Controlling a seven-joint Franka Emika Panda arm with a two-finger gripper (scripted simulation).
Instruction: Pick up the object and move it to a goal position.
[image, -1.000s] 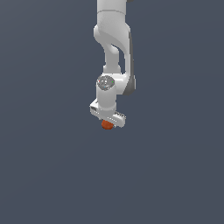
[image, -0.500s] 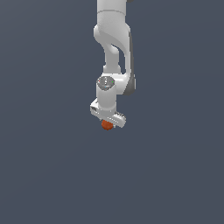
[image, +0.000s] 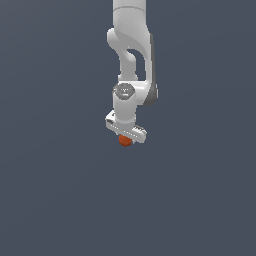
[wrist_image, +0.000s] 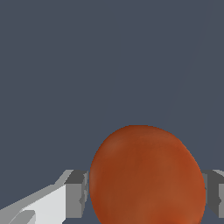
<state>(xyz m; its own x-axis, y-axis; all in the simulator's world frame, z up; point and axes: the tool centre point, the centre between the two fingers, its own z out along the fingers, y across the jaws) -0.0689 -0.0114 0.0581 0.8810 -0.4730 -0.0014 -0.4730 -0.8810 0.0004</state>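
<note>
The object (image: 125, 141) is a small roundish red-orange lump seen just under the white gripper (image: 125, 139) in the exterior view, near the picture's middle. In the wrist view the object (wrist_image: 146, 175) fills the space between the two grey finger pads (wrist_image: 77, 194), which press on it from both sides. The gripper (wrist_image: 146, 192) is shut on the object. The white arm reaches down from the top of the exterior view. Only the top of the object is hidden by the gripper body in the exterior view.
A plain dark grey surface (image: 60, 190) fills the whole background in both views. No other objects or edges show.
</note>
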